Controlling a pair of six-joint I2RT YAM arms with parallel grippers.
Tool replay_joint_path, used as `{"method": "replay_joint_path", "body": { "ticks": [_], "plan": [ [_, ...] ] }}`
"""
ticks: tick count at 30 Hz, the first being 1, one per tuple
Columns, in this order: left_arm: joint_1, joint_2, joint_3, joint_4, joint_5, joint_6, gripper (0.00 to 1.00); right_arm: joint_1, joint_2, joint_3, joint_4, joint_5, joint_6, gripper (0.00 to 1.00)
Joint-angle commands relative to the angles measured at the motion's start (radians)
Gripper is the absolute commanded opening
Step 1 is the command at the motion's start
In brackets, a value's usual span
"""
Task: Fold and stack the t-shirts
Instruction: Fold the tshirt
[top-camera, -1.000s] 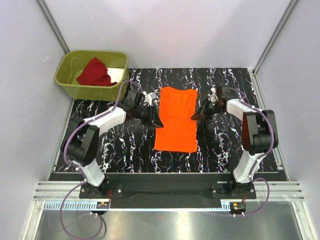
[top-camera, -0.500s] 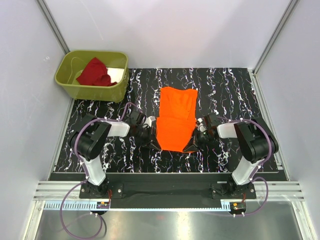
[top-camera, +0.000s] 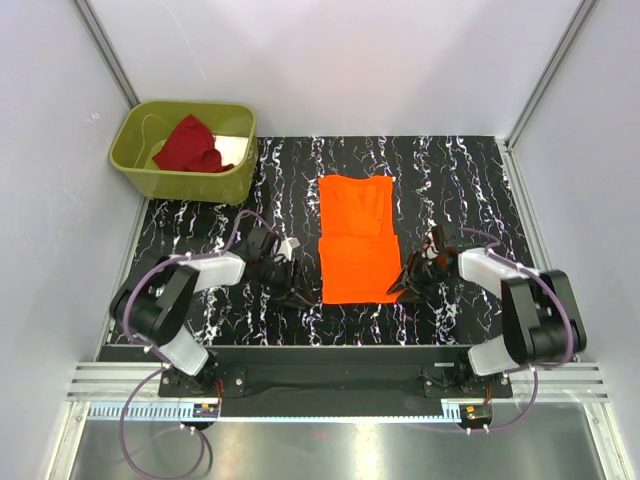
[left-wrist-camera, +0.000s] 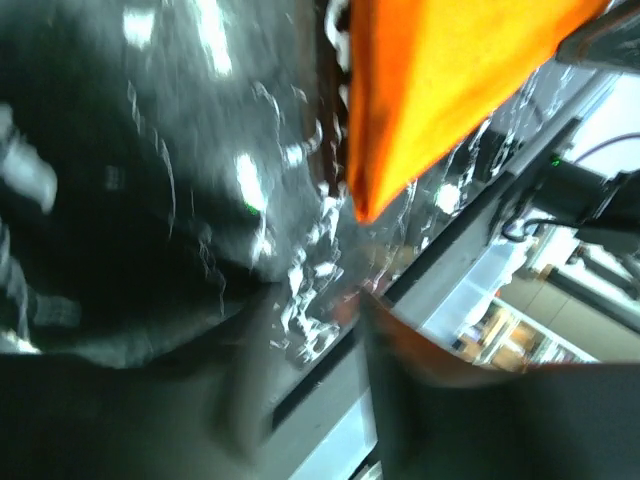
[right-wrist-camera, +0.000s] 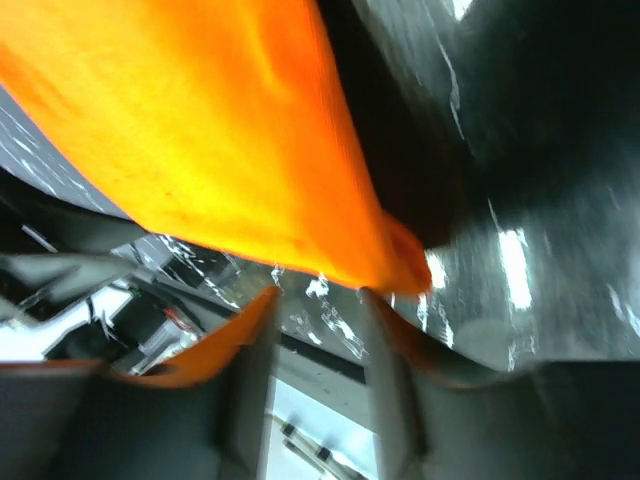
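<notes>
The orange t-shirt (top-camera: 355, 240) lies flat in the middle of the table as a long rectangle, with its collar end far from the arms. Its near left corner (left-wrist-camera: 440, 80) shows in the left wrist view and its near right corner (right-wrist-camera: 220, 150) in the right wrist view. My left gripper (top-camera: 303, 293) sits low just left of the near left corner, open and empty (left-wrist-camera: 320, 340). My right gripper (top-camera: 400, 288) sits just right of the near right corner, open (right-wrist-camera: 320, 310), the cloth lying just beyond its tips. The dark red t-shirt (top-camera: 192, 145) lies crumpled in the bin.
The olive-green bin (top-camera: 180, 183) stands at the far left corner of the black marbled table (top-camera: 460, 180). White walls close in the back and both sides. The arms' mounting rail (top-camera: 330, 360) runs along the near edge.
Both grippers slid from the shirt's mid sides down to its near corners, shut there, and have now opened and drawn outward off the cloth. The shirt lies flat.
</notes>
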Motion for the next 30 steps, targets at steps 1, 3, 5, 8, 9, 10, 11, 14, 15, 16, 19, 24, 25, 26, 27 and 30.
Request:
{"method": "replay_joint_path", "body": {
  "ticks": [1, 3, 5, 8, 9, 10, 11, 14, 15, 16, 19, 24, 25, 26, 27, 30],
  "plan": [
    [0.003, -0.121, 0.000, -0.108, -0.076, 0.029, 0.59, -0.004, -0.112, 0.023, -0.152, 0.130, 0.015, 0.52],
    [0.005, -0.148, 0.011, -0.122, -0.078, 0.001, 0.65, -0.004, -0.126, 0.013, -0.148, 0.117, 0.025, 0.63],
    [0.005, -0.114, 0.035, -0.109, -0.055, -0.036, 0.65, -0.004, -0.125, 0.006, -0.152, 0.110, 0.031, 0.65],
    [0.003, -0.048, 0.058, -0.069, -0.055, -0.140, 0.61, -0.006, -0.143, -0.020, -0.146, 0.113, 0.048, 0.69],
    [0.003, -0.036, 0.055, -0.037, -0.058, -0.192, 0.61, -0.009, -0.154, -0.030, -0.125, 0.111, 0.066, 0.70],
    [0.003, -0.024, 0.052, -0.023, -0.064, -0.218, 0.61, -0.016, -0.152, -0.040, -0.117, 0.111, 0.074, 0.70],
    [0.003, -0.007, 0.048, -0.009, -0.072, -0.247, 0.60, -0.029, -0.149, -0.043, -0.113, 0.107, 0.086, 0.70],
    [-0.003, 0.009, 0.011, 0.098, -0.075, -0.370, 0.60, -0.044, -0.152, -0.065, -0.071, 0.099, 0.106, 0.70],
    [-0.009, 0.010, -0.001, 0.117, -0.086, -0.419, 0.58, -0.047, -0.151, -0.070, -0.065, 0.097, 0.109, 0.71],
    [-0.012, 0.013, -0.006, 0.129, -0.099, -0.439, 0.58, -0.050, -0.149, -0.073, -0.064, 0.099, 0.108, 0.71],
    [-0.032, 0.020, -0.018, 0.166, -0.145, -0.510, 0.57, -0.055, -0.142, -0.073, -0.051, 0.097, 0.109, 0.71],
    [-0.098, 0.024, 0.005, 0.106, -0.237, -0.554, 0.57, -0.058, -0.158, -0.079, -0.053, 0.114, 0.118, 0.70],
    [-0.108, 0.024, 0.006, 0.059, -0.257, -0.561, 0.58, -0.059, -0.161, -0.077, -0.054, 0.116, 0.118, 0.71],
    [-0.116, 0.023, 0.008, 0.039, -0.297, -0.567, 0.60, -0.061, -0.168, -0.077, -0.054, 0.119, 0.120, 0.70],
    [-0.122, 0.024, -0.008, 0.027, -0.310, -0.591, 0.61, -0.061, -0.171, -0.076, -0.060, 0.122, 0.120, 0.70],
    [-0.122, 0.035, -0.034, 0.023, -0.333, -0.634, 0.61, -0.063, -0.191, -0.067, -0.079, 0.143, 0.118, 0.71]
  ]
}}
